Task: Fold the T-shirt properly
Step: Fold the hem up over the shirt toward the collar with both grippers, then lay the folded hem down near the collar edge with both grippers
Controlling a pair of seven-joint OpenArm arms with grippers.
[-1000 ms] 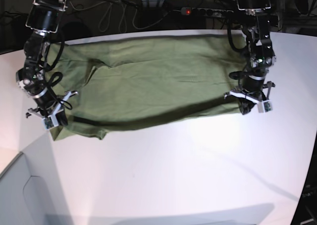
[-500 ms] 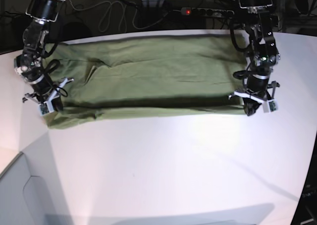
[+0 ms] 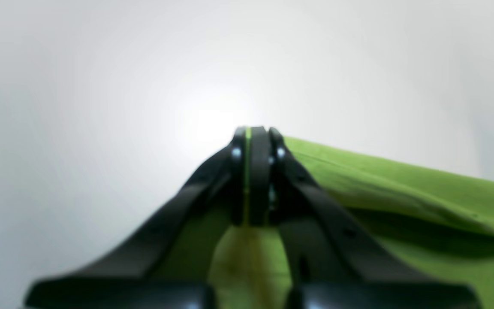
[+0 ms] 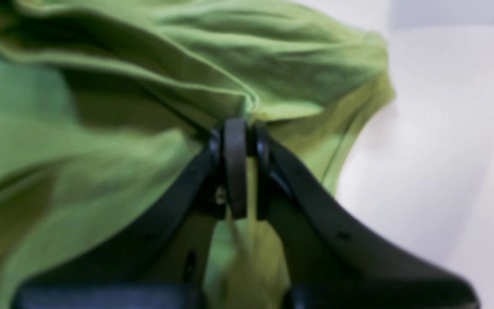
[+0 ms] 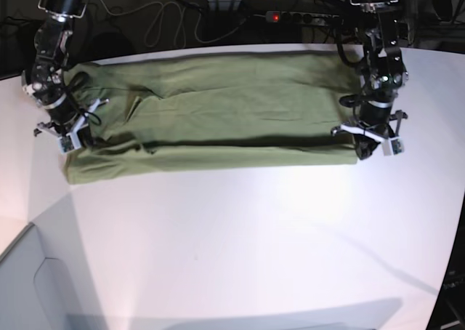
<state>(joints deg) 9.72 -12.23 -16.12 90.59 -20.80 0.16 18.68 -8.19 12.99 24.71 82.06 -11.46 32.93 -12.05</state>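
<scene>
The T-shirt (image 5: 218,119) lies stretched across the white bench (image 5: 254,243); the left pincer (image 5: 367,147) and right pincer (image 5: 73,137) each pinch one end's edge.

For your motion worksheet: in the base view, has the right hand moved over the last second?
Yes. The right hand, shut on the T-shirt, has moved up the picture, away from the near table edge and toward the far edge.

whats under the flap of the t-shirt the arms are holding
More of the same T-shirt: its lower layer, showing beyond the flap, toward the far edge. Both grippers' fingers pinch the flap's ends. Anything farther under the fold is covered; the white table lies around it.
</scene>
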